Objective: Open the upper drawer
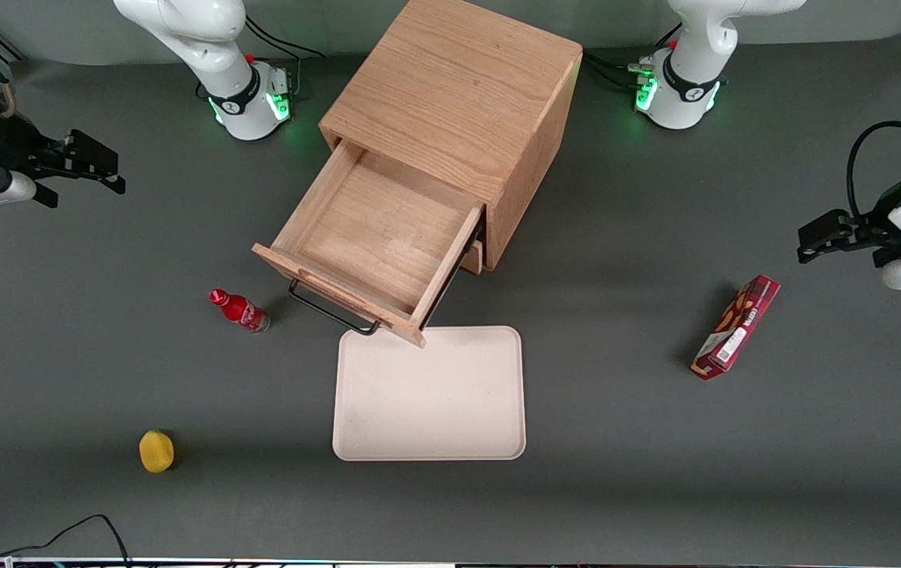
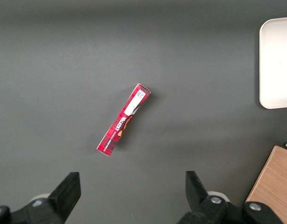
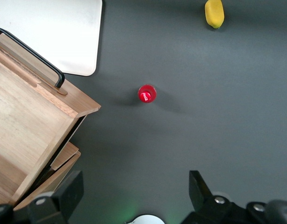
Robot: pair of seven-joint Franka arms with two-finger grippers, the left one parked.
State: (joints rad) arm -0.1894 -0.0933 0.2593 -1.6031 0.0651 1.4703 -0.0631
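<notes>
Front view: upper drawer [image 1: 375, 237] out (bare inside), gripper [image 1: 91, 170] apart.

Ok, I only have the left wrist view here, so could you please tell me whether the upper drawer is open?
Observer: Yes, the upper drawer stands well out of the cabinet.
Operator: Thank you. Where is the gripper?
Observer: The gripper hangs open toward the working arm's end of the table, apart from the drawer's handle.
Operator: Is anything close to that handle?
Observer: A small red bottle stands upright on the table beside it, not touching it.
</notes>
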